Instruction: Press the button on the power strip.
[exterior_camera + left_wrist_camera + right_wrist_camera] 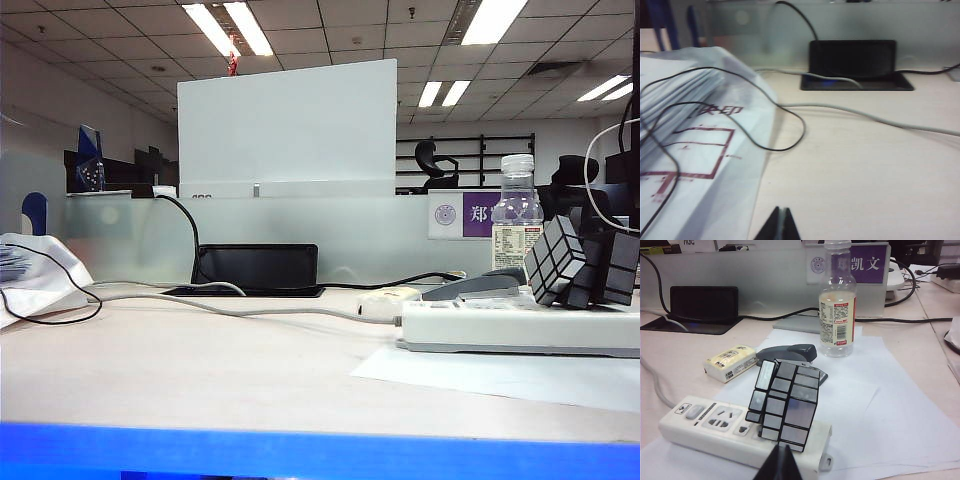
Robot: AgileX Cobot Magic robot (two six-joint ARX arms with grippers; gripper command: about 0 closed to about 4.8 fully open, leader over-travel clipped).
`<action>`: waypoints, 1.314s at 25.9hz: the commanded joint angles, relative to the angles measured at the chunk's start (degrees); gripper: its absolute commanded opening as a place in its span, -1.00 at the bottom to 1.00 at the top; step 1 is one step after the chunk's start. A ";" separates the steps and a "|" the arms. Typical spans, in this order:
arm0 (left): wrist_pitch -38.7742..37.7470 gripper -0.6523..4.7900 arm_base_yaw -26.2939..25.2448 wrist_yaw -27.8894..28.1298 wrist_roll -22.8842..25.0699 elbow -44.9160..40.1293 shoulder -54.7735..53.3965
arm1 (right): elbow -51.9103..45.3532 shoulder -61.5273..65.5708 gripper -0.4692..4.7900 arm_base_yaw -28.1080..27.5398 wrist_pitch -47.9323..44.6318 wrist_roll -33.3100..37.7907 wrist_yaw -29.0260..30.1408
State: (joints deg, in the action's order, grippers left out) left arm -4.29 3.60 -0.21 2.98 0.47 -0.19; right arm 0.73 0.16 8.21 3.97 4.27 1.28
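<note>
Exterior view: the power strip (520,328) is laid lengthwise across the table's right side, its grey cord (230,308) trailing left. A mirror cube (556,260) is seen standing on it.

Left wrist view: the left gripper (780,226) is held with fingertips pressed together, empty, over bare table beside a plastic-wrapped paper stack (695,150); the strip is not seen.

Right wrist view: the right gripper (781,463) is closed on nothing, just at the strip's (715,427) near edge below the cube (785,402). The button (694,412) is located at the cord end.

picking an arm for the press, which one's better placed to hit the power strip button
Right. The right gripper hangs just by the long off-white plastic power strip, whose button shows; the left gripper sees only its grey cord.
</note>
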 commanded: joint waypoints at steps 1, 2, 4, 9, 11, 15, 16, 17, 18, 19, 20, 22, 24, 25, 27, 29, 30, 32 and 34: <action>1.44 -0.78 -2.60 -1.60 0.09 0.04 0.07 | 0.20 -0.09 -0.82 0.04 -0.70 0.24 0.37; 1.42 -0.78 -3.06 -2.03 0.09 0.07 0.07 | 0.20 -0.09 -0.82 0.04 -0.57 0.24 0.35; 1.75 -0.78 -3.21 -3.72 1.14 0.07 0.07 | 0.20 -0.09 -0.82 0.04 0.04 0.26 0.35; 1.81 -0.78 -3.19 -5.16 2.29 0.07 0.07 | 0.20 -0.09 -0.82 0.07 0.63 0.24 0.35; 1.57 -0.78 -3.30 -4.96 2.60 0.07 0.07 | 0.20 -0.09 -0.82 0.07 0.63 0.24 0.37; 1.84 -0.78 -3.28 -5.05 2.60 0.07 0.07 | 0.20 -0.09 -0.82 0.04 0.46 0.22 0.35; 1.88 -0.78 -3.28 -5.05 2.60 0.07 0.07 | 0.20 -0.09 -0.82 0.04 0.31 0.22 0.35; 1.99 -0.78 -3.28 -5.03 2.60 0.07 0.07 | 0.20 -0.09 -0.82 0.04 0.04 0.22 0.35; 2.25 -0.78 -3.28 -5.09 2.60 0.07 0.07 | 0.20 -0.09 -0.82 0.04 -0.15 0.22 0.35; 2.40 -0.78 -3.28 -5.16 2.60 0.07 0.07 | 0.20 -0.09 -0.82 0.04 -0.17 0.22 0.33; 2.62 -0.78 -3.28 -5.11 2.60 0.07 0.07 | 0.20 -0.09 -0.82 0.04 -0.17 0.22 0.31; 2.67 -0.78 -3.28 -5.05 2.58 0.07 0.07 | 0.20 -0.09 -0.82 0.04 -0.17 0.17 -0.20; 2.67 -0.78 -3.28 -5.05 2.60 0.07 0.07 | 0.20 -0.09 -0.82 0.02 -0.17 -0.07 -1.27; 2.69 -0.78 -3.28 -5.05 2.58 0.07 0.07 | 0.20 -0.09 -0.82 0.02 -0.26 -0.37 -2.25; 2.69 -0.78 -3.28 -5.07 2.58 0.07 0.07 | 0.20 -0.09 -0.82 0.02 -1.57 -0.96 -4.15; 2.73 -0.78 -3.28 -5.14 2.58 0.07 0.07 | 0.20 -0.09 -0.82 0.02 -3.45 -1.16 -4.98; 2.73 -0.78 -3.28 -5.14 2.56 0.07 0.07 | 0.20 -0.09 -0.82 0.02 -3.87 -1.16 -5.18; 2.78 -0.78 -3.28 -5.18 2.56 0.07 0.07 | 0.20 -0.09 -0.82 0.04 -3.65 -1.11 -5.03; 2.95 -0.78 -3.28 -5.18 2.56 0.07 0.07 | 0.20 -0.09 -0.82 0.04 -3.85 -1.16 -5.05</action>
State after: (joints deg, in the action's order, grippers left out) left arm -2.35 0.38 -5.02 5.37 0.47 -0.19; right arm 0.73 0.16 8.21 1.15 3.36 -3.51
